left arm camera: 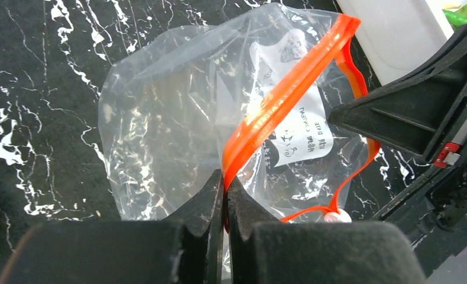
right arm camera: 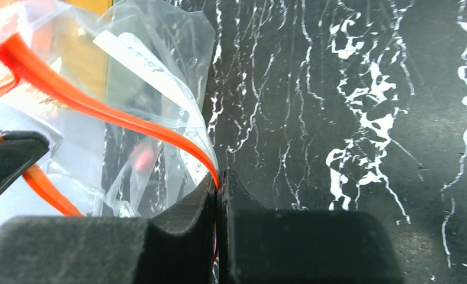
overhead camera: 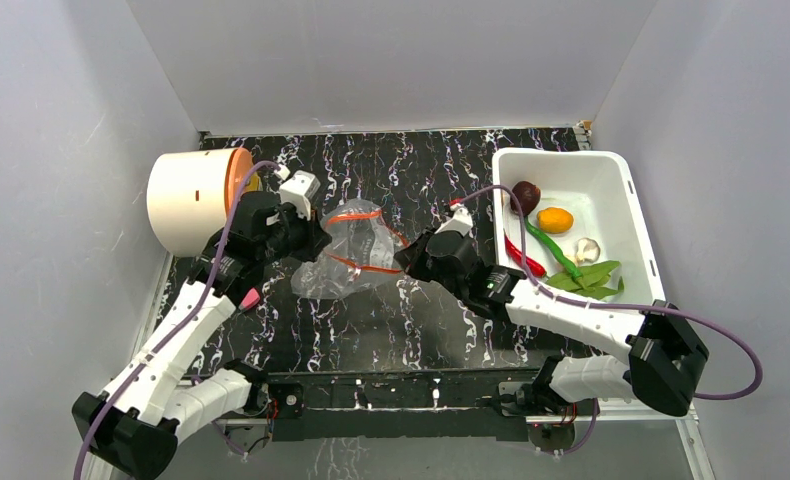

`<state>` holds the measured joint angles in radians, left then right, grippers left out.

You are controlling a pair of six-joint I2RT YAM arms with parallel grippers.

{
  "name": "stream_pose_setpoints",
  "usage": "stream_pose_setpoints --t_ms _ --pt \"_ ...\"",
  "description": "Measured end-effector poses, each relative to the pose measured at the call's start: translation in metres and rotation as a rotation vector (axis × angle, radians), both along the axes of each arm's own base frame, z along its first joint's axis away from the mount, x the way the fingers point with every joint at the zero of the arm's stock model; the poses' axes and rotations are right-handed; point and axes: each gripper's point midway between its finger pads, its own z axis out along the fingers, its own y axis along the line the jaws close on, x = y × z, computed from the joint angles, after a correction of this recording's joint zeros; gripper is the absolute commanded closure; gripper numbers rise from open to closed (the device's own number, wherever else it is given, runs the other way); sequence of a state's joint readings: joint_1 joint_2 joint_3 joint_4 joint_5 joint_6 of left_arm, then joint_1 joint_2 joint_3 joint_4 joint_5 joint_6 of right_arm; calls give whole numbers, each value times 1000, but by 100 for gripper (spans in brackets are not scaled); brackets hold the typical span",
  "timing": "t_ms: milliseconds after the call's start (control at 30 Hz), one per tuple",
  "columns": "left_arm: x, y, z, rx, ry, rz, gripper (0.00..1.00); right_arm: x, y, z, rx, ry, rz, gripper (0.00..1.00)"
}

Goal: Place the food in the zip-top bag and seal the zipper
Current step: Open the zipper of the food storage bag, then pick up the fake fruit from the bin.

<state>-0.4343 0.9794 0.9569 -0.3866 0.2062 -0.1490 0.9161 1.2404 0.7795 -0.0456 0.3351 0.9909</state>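
The clear zip-top bag (overhead camera: 346,255) hangs between my two grippers above the marble table, its mouth held apart. My left gripper (left arm camera: 225,180) is shut on the orange-red zipper strip (left arm camera: 284,97) at the bag's left side. My right gripper (right arm camera: 218,180) is shut on the other zipper strip (right arm camera: 101,106) at the right side. The bag (left arm camera: 178,118) holds no food that I can see; its white label (left arm camera: 302,127) shows. The food lies in the white bin: maroon fruit (overhead camera: 526,195), orange fruit (overhead camera: 555,219), garlic (overhead camera: 587,248), red chilli (overhead camera: 523,258), green pepper (overhead camera: 556,250).
A white plastic bin (overhead camera: 611,180) stands at the right, with green leaves (overhead camera: 591,278) in its near end. A cream cylinder (overhead camera: 186,200) with an orange rim lies on its side at the back left, close behind my left gripper.
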Motion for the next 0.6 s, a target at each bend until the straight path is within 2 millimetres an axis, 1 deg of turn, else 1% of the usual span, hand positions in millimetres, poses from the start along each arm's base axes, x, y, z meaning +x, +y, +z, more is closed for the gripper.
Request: stream_pose_setpoints --t_ms 67,100,167,267,333,400,467,533,600 --pt "-1 2 1 18 -17 -10 100 -2 4 2 6 -5 29 100" --pt "-1 3 1 26 -23 -15 100 -4 6 3 9 -8 45 95" --pt "-1 4 -1 44 -32 -27 100 -6 10 5 13 -15 72 84" --pt "-2 6 -8 65 -27 -36 100 -10 17 9 23 -31 123 62" --pt "-3 7 -11 74 -17 -34 100 -14 22 12 30 -37 167 51" --pt "-4 8 -14 81 -8 -30 100 -18 28 15 28 -40 213 44" --pt "-5 10 -18 94 11 -25 100 -20 34 24 29 -49 253 37" --pt "-6 12 -23 109 33 -19 100 -20 39 37 32 -65 279 28" --pt "-6 15 -29 129 60 -10 100 -20 43 56 37 -91 302 17"
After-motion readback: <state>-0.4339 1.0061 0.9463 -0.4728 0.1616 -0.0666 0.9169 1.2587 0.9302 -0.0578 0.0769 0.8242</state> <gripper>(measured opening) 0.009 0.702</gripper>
